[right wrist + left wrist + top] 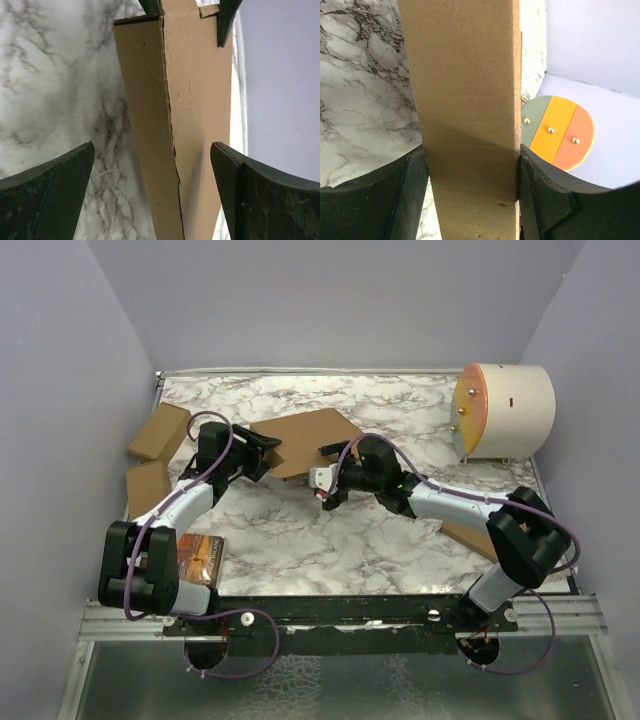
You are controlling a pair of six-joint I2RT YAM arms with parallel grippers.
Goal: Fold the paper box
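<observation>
Brown cardboard of the paper box (467, 100) sits clamped in the left gripper (470, 175), both fingers (412, 195) pressed against it. The right gripper (152, 170) stands wide, straddling a flap. The box lies mid-way across the marble table (300, 540), toward its far edge.

Robotics lab test cell: marble-patterned worktop (300, 540) boxed in by plain lilac walls (330, 300), 2 black-and-white robot arms (180, 505) bolted along aluminium rail (560, 618).

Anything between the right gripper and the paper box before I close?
Nothing visible does: a flap of the paper box stands inside the right gripper, jaws open, only marble tabletop behind.
</observation>
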